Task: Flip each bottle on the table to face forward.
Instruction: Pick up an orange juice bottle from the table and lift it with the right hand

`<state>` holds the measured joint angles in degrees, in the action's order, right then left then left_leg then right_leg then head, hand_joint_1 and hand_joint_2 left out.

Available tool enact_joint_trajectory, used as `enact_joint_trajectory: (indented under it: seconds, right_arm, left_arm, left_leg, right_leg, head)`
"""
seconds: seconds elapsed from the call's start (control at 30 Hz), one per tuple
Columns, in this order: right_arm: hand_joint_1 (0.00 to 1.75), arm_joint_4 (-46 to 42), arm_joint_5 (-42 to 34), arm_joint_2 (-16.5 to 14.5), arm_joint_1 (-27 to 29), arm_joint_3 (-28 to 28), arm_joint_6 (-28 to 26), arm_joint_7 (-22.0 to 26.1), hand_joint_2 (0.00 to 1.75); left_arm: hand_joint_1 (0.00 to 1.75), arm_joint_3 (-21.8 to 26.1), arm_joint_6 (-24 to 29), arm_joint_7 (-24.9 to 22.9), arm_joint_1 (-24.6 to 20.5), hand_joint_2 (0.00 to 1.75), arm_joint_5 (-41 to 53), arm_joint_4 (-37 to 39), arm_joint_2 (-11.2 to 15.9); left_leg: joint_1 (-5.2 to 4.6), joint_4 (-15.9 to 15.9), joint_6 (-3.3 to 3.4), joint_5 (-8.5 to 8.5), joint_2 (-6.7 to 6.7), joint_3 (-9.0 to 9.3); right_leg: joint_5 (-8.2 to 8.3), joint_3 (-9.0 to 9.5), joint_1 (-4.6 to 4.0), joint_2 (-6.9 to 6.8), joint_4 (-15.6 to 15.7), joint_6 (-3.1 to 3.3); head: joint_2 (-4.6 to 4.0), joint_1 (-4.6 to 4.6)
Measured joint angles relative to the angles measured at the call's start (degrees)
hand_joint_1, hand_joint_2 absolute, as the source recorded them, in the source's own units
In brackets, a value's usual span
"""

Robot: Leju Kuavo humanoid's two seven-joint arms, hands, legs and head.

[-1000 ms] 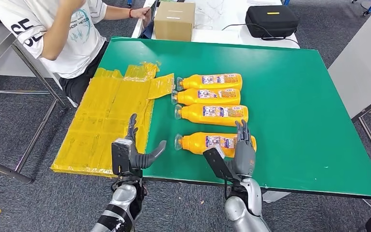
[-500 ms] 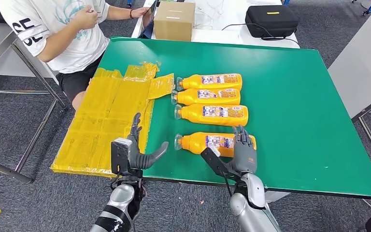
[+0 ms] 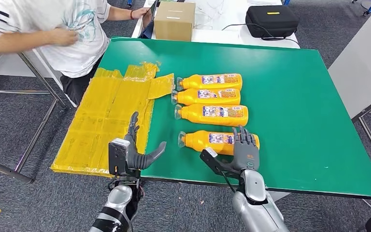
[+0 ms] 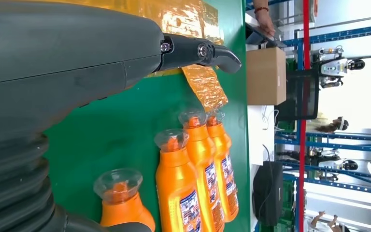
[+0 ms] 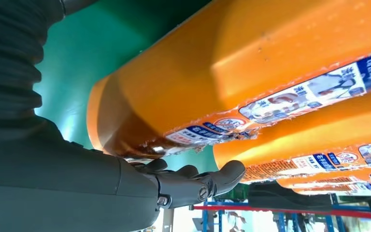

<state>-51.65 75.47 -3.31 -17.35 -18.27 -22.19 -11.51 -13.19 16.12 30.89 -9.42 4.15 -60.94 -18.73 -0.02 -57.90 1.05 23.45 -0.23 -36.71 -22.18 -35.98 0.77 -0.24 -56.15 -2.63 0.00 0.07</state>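
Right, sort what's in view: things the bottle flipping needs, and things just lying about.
Job: four orange plastic bottles lying on the green table, nearest one at the right hand; left hand.

Lying about: yellow plastic sheeting, brown cardboard box, black zipped case.

Head view looks down; both wrist views closely share the orange bottles (image 3: pixel 211 99).
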Motion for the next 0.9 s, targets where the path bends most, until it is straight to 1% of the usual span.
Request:
enact_joint_trajectory:
  seconds: [0.13,0.17,0.2,0.27,0.3,0.33,0.5,0.77,0.9]
  right_arm:
    - [0.0,2.19,0.46,0.16,-1.88,-0.4,3.01,-0.41,1.75]
    - [0.08,2.78,0.41,0.19,-2.36,-0.46,3.75,-0.49,1.75]
    - [0.41,3.37,0.3,0.22,-2.84,-0.51,4.43,-0.54,1.75]
    - [1.28,4.52,0.0,0.25,-3.78,-0.62,5.56,-0.57,1.75]
    - [1.64,5.06,-0.16,0.26,-4.19,-0.7,6.0,-0.56,1.75]
    - [1.75,5.63,-0.33,0.28,-4.6,-0.77,6.45,-0.51,1.75]
    - [1.75,8.68,-1.44,0.43,-7.01,-0.95,8.37,0.36,1.75]
    - [1.75,10.59,-1.66,0.57,-8.6,-1.25,8.54,0.48,1.75]
    - [1.75,11.65,-3.28,0.58,-9.53,-1.29,9.68,2.31,1.75]
  left_arm:
    - [0.0,0.4,-0.92,-0.2,0.11,1.75,-0.13,-0.19,0.0]
    - [0.0,0.53,-1.1,-0.24,0.13,1.75,-0.17,-0.25,0.0]
    - [0.0,0.64,-1.27,-0.27,0.15,1.75,-0.21,-0.3,0.0]
    - [0.0,0.82,-1.59,-0.33,0.17,1.75,-0.28,-0.31,0.0]
    - [0.0,0.87,-1.72,-0.35,0.17,1.75,-0.28,-0.31,0.0]
    - [0.0,0.91,-1.81,-0.4,0.18,1.75,-0.29,-0.31,0.0]
    - [0.0,1.01,-2.31,-0.56,0.17,1.75,-0.42,-0.31,0.0]
    - [0.0,1.06,-2.34,-0.57,0.18,1.75,-0.43,-0.31,0.0]
    - [0.0,1.1,-2.57,-0.57,0.17,1.75,-0.44,-0.31,0.0]
  left_leg:
    - [0.0,0.0,0.0,0.0,0.01,0.06]
    - [0.0,0.0,0.0,0.0,0.02,0.09]
    - [0.0,0.0,0.0,0.0,0.03,0.13]
    - [0.0,0.0,0.0,0.0,0.04,0.21]
    - [0.0,0.0,0.0,0.0,0.03,0.24]
    - [0.0,0.0,0.01,0.0,0.03,0.26]
    - [0.0,0.0,0.01,-0.01,0.01,0.46]
    - [0.0,0.0,0.01,0.0,0.0,0.52]
    - [0.0,0.0,0.0,0.04,0.04,0.63]
  right_leg:
    - [0.0,0.04,0.0,0.01,0.01,0.0]
    - [0.0,0.07,0.0,0.01,0.01,0.0]
    - [0.0,0.11,0.0,0.01,0.01,0.0]
    - [0.0,0.17,0.0,0.02,0.02,0.0]
    - [0.0,0.2,0.0,0.02,0.02,0.01]
    - [0.0,0.22,0.0,0.01,0.02,0.01]
    - [-0.01,0.42,0.0,0.0,0.02,0.01]
    - [-0.01,0.49,0.0,0.0,0.03,0.01]
    - [-0.01,0.57,0.0,0.02,0.04,0.02]
  head:
    - [0.0,0.0]
    - [0.0,0.0]
    - [0.0,0.0]
    - [0.0,0.01]
    - [0.0,0.01]
    - [0.0,0.01]
    - [0.0,0.01]
    - [0.0,0.01]
    - [0.0,0.01]
